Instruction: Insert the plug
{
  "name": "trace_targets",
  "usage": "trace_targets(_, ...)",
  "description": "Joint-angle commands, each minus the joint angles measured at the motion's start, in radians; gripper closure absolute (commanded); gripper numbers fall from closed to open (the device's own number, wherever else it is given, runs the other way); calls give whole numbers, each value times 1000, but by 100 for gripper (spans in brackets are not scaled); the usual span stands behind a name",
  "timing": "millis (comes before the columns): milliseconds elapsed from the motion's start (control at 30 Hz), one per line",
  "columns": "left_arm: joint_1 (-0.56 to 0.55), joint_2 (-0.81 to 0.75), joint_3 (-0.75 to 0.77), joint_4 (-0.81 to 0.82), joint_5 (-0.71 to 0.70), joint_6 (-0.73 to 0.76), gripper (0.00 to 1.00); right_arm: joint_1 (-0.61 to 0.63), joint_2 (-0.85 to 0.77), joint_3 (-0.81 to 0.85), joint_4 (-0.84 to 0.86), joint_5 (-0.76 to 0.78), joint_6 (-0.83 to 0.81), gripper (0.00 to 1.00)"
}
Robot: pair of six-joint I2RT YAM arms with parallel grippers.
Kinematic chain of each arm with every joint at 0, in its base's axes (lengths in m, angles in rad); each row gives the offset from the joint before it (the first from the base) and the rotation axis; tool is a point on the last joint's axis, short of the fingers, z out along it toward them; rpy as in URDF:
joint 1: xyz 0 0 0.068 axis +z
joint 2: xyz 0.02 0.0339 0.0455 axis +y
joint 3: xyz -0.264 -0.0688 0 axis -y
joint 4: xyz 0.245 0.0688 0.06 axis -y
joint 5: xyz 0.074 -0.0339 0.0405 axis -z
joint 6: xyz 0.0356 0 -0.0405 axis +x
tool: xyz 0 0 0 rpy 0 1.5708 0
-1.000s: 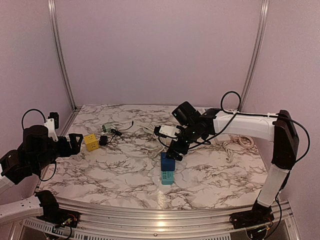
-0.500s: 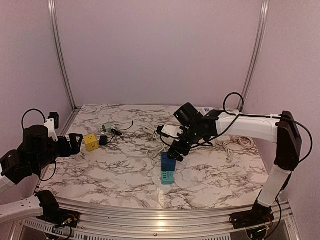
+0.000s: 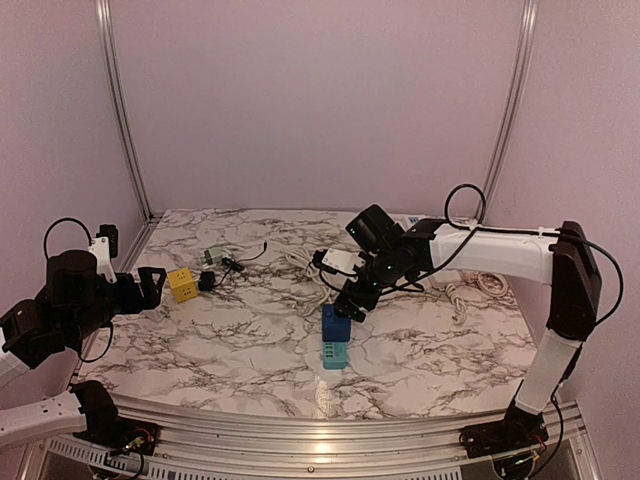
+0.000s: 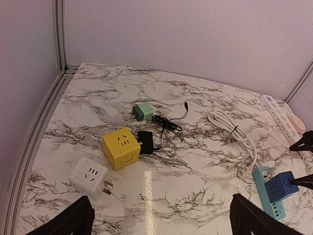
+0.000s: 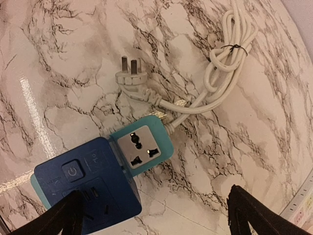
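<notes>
A blue cube adapter stands on the middle of a teal power strip at mid-table; its underside is hidden against the strip. In the right wrist view the blue cube covers the strip's middle, and one grey socket of the teal strip is free beside it. The strip's white three-pin plug lies loose on the marble. My right gripper hovers open just above the cube, holding nothing; its jaws straddle the cube's edge. Far to the left, my left gripper is open and empty.
A yellow socket cube, a white socket cube, a black adapter and a green adapter lie at the left. A coiled white cord runs to the teal strip. A white power strip lies along the back right.
My right arm has shifted slightly to the right above the blue cube. The cube, the strip and the left arm have stayed put.
</notes>
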Motion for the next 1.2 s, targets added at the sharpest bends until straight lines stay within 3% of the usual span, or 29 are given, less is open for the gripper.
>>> trace_targets(0,3,-1,-13,-14,-9,2,1,-22,105,-67,-169,143,-38,2)
trace_targets(233,3,0,-13,-13,-7,2,1,-22,53,-25,-168,142,-27,2)
trace_targets(533,4,0,-13,-13,-9,2,1,-19,-54,66,-69,266,14,2)
trace_targets(833,4,6,-14,-13,-9,1,1,-3,-220,-16,113,411,113,2)
trace_targets(1000,4,8,-14,-13,-10,2,1,-34,-351,-208,310,154,204,1)
trace_targets(1167,4,0,-13,-15,-12,-1,1,-6,-390,-278,342,104,272,5)
